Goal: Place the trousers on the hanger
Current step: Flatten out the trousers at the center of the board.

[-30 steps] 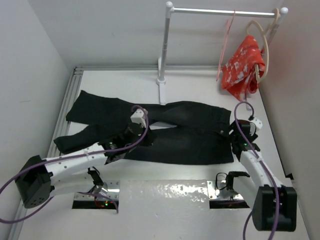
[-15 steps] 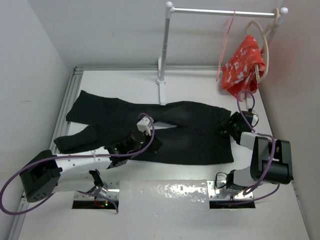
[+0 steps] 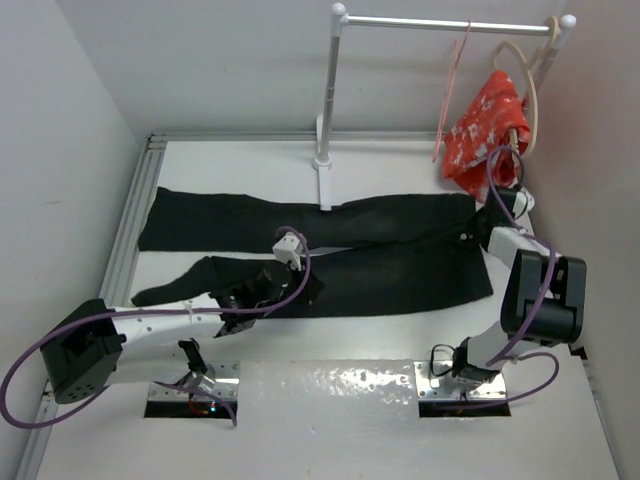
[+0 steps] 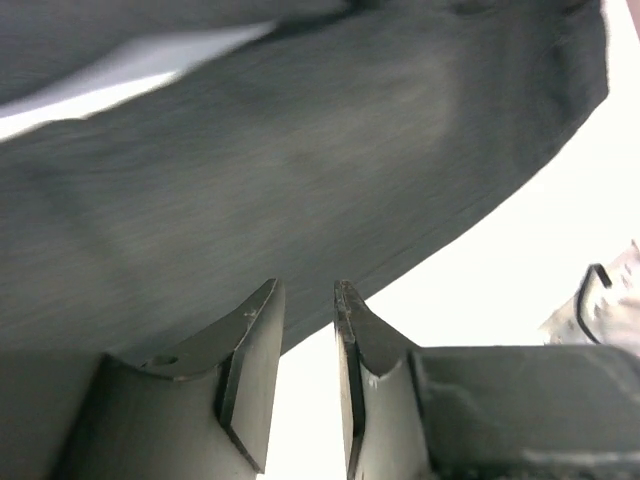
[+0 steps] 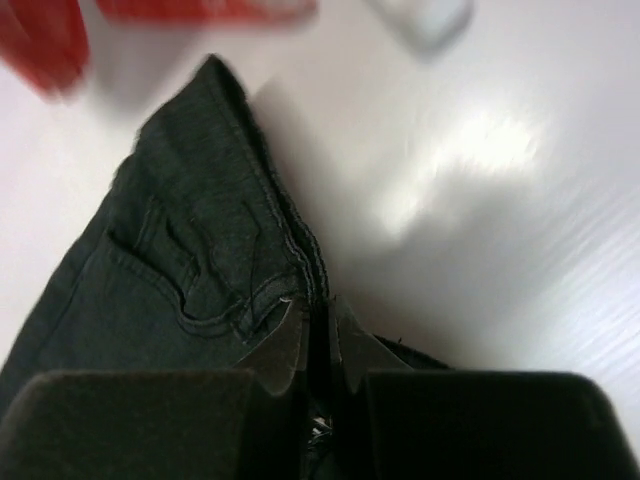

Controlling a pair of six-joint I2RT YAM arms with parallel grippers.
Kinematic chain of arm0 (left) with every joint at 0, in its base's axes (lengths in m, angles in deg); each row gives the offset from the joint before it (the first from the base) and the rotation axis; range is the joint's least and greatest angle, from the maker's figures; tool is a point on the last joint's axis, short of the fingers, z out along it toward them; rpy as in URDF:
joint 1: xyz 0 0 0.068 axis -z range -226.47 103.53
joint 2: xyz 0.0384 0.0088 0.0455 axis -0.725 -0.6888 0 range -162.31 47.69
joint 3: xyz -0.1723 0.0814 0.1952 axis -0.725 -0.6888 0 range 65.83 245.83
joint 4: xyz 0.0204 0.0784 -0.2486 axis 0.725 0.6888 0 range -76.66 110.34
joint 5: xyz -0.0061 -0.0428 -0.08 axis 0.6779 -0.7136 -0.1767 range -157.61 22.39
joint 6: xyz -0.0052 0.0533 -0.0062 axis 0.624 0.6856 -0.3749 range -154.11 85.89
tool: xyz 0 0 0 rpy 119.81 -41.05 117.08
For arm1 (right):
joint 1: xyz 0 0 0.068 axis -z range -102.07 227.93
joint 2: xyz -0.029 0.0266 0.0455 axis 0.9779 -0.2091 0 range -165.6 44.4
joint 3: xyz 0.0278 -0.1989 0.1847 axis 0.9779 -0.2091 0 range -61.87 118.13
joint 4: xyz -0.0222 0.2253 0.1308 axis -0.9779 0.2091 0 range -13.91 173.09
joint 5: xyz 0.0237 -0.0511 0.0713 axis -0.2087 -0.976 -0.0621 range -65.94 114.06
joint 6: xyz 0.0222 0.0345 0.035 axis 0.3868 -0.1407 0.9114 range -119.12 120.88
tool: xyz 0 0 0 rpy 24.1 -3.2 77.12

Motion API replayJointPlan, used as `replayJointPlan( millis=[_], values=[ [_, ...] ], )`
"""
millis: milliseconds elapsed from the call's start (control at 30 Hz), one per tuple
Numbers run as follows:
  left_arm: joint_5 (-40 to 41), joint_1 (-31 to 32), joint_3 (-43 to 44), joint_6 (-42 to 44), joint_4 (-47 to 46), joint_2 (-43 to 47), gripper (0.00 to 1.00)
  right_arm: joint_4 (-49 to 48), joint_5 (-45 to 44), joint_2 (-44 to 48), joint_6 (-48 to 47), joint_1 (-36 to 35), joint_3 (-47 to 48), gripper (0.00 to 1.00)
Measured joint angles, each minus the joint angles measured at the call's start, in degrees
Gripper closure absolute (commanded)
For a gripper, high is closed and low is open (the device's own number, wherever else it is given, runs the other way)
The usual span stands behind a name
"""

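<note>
trousers (image 3: pixel 380 265) lie flat on the table (image 3: pixel 240 165), running 9-to-3 across it. Waist is at the 3 o'clock end and both legs run out toward 9, split with a strip of table showing between them. right gripper (image 5: pixel 316 325) is at the waist end, fingers pinched together on the waistband edge; the right wrist view shows the seam running straight into the pinch. left gripper (image 4: pixel 305 335) sits low over the near leg around mid-length, with a narrow gap between its fingers and not gripping. Dark fabric is just ahead of the tips, with the leg's near edge and bare table right at them. hanger (image 3: pixel 452 85) hangs on the rack rail (image 3: pixel 450 22) at about 1 o'clock, well apart from the trousers. On the same rail, just to its 3 o'clock side, is a beige hanger (image 3: pixel 533 100) carrying a red patterned cloth (image 3: pixel 485 130). The cloth droops close above the right gripper and the waist, and shows as a red blur at the top of the right wrist view. rack post (image 3: pixel 330 90) stands at 12. Its foot (image 3: pixel 322 185) is at the far edge of the far leg; touching or just beside, cannot tell.
</note>
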Motion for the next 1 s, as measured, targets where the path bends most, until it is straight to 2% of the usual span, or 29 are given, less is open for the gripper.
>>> replayJointPlan(
  millis=[67, 100, 133, 167, 200, 233, 300, 367, 400, 433, 500, 533, 567, 733, 900, 933, 967, 1000],
  values=[
    [2.4, 0.0, 1.1, 0.0, 1.2, 0.0, 0.73, 1.3, -3.0, -1.1, -1.2, 0.3, 3.9, 0.79],
    [3.8, 0.0, 1.6, -0.2, 1.6, 0.0, 0.72, 1.8, -4.5, -1.4, -1.6, 0.3, 5.1, 0.74],
    [5.2, 0.0, 2.1, -0.3, 2.0, 0.0, 0.72, 2.6, -5.8, -1.6, -2.0, 0.4, 6.0, 0.74],
    [6.7, -0.1, 2.7, -0.4, 2.7, 0.0, 0.71, 3.3, -7.4, -1.7, -2.2, 0.5, 6.6, 0.68],
    [8.5, -0.4, 3.3, -0.8, 3.6, 0.3, 0.68, 3.5, -9.0, -1.7, -2.2, 0.5, 6.5, 0.41],
    [9.8, -0.8, 3.7, -0.9, 4.4, 0.7, 0.67, 3.8, -10.5, -1.6, -1.6, 0.6, 6.2, 0.3],
    [12.5, -2.3, 3.9, -1.5, 5.8, 2.3, 0.65, 4.9, -12.5, -1.0, -1.2, 0.9, 5.1, 0.18],
    [13.2, -6.7, 3.9, -2.4, 6.5, 4.1, 0.65, 5.6, -12.4, 1.8, -0.1, 0.9, 2.8, 0.17],
    [12.9, -9.7, 3.9, -3.1, 6.2, 4.7, 0.64, 5.0, -11.7, 4.6, 0.8, 0.9, 0.5, 0.2],
    [12.5, -12.3, 3.9, -3.9, 5.7, 5.0, 0.64, 4.2, -10.5, 7.8, 1.8, 0.8, -2.0, 0.3],
    [12.4, -18.4, 3.9, -5.5, 5.5, 4.8, 0.68, 2.1, -7.2, 15.3, 3.4, -0.3, -7.4, 0.66],
    [12.7, -20.5, 3.9, -6.3, 5.9, 4.7, 0.72, 0.9, -5.7, 18.5, 4.2, -1.6, -9.6, 0.95],
    [13.2, -22.1, 3.9, -7.4, 6.9, 4.7, 1.0, -0.5, -4.2, 21.8, 5.0, -4.1, -12.0, 1.0],
    [15.7, -23.5, 4.0, -8.9, 15.2, 8.2, 1.0, -4.5, 4.2, 27.8, 5.2, -17.6, -19.1, 1.0],
    [15.2, -23.5, 3.7, -11.5, 28.1, 15.5, 0.98, -5.2, 13.0, 28.0, 4.9, -21.4, -23.9, 0.99],
    [15.7, -23.5, 3.6, -12.8, 31.5, 17.0, 0.88, -5.0, 14.1, 28.0, 4.7, -21.7, -24.1, 0.98],
    [16.3, -23.5, 3.5, -14.1, 34.9, 18.3, 0.82, -4.8, 14.9, 28.3, 4.5, -21.8, -24.1, 0.98],
    [17.2, -23.5, 3.5, -15.4, 38.1, 19.5, 0.7, -4.7, 15.3, 28.8, 4.1, -21.9, -24.1, 0.98]
  ],
)
